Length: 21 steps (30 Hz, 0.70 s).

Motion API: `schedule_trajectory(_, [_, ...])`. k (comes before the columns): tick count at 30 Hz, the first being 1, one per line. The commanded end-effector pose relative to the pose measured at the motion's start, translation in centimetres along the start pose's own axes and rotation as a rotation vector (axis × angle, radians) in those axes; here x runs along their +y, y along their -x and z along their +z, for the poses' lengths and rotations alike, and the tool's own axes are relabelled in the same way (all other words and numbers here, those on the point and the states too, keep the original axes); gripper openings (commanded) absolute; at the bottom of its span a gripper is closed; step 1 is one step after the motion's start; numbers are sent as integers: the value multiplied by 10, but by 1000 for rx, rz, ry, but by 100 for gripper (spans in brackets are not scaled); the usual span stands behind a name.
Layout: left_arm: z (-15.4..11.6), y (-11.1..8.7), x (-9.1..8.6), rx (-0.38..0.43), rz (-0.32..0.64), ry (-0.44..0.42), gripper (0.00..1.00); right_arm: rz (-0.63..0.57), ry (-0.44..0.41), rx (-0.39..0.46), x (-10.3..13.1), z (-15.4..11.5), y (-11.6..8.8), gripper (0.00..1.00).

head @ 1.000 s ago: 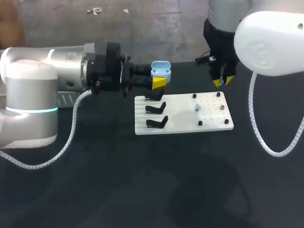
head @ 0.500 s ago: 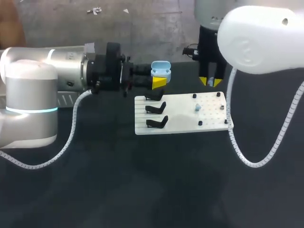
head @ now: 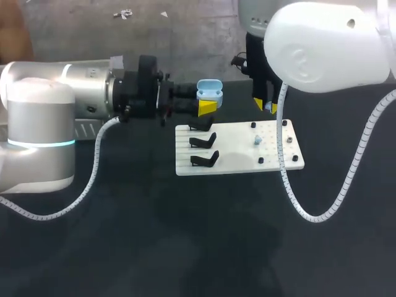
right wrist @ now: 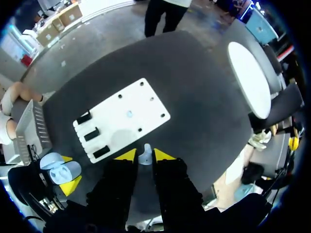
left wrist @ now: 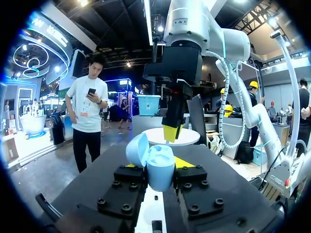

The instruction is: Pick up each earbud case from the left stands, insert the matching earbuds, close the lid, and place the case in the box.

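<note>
Clearly, the step in hand was seating an earbud in the open case. Nearest the robot on the dark worktop (head: pixel 185 235) lay the white board (head: pixel 238 162), with three black stands (head: pixel 204 141) empty along its left side and a second earbud (head: pixel 257 141) resting among the pegs toward its right. Just past the board's far left corner, and raised above it, the left hand (head: pixel 208 100) had its fingers pressed on two sides of the light blue earbud case (head: pixel 209 91), lid swung open and wells facing up. Farther on, ahead of the case in the left wrist view, the right hand (left wrist: pixel 171 132) hung fingers-down and apart from the case, pinching a small pale earbud (right wrist: pixel 145 155) between its yellow tips. To do this well, by my judgement, the right hand needed to bring the earbud directly over the matching well, stem pointing down, then lower it straight, clear of the raised lid and of the fingertips flanking the case. The left hand needed to hold level and firm so the case did not twist under the push. The pinch was best let go only once the earbud sat flush, since one released early could tip out or jam the lid. Both wells looked empty.
</note>
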<state>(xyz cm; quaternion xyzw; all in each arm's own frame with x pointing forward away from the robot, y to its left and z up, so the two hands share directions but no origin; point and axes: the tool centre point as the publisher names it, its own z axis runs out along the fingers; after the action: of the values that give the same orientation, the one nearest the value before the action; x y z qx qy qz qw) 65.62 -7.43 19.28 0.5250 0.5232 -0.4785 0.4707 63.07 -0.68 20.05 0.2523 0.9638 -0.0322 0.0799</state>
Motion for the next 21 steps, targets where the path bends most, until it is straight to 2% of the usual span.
schedule_trajectory(1, [0, -1, -1, -5, 4, 3, 0, 8, 4, 15, 10, -4, 0, 0])
schedule_trajectory(2, [0, -1, -1, -5, 4, 3, 0, 32, -25, 24, 14, -6, -1, 0])
schedule_trajectory(10, [0, -1, -1, -5, 4, 3, 0, 58, 31, 35, 42, -44, -5, 0])
schedule_trajectory(16, [0, -1, -1, -5, 4, 3, 0, 7, 69, 6, 65, -69, -9, 0])
schedule_trajectory(21, [0, -1, -1, -5, 4, 3, 0, -22, 80, 10, 74, -77, -13, 0])
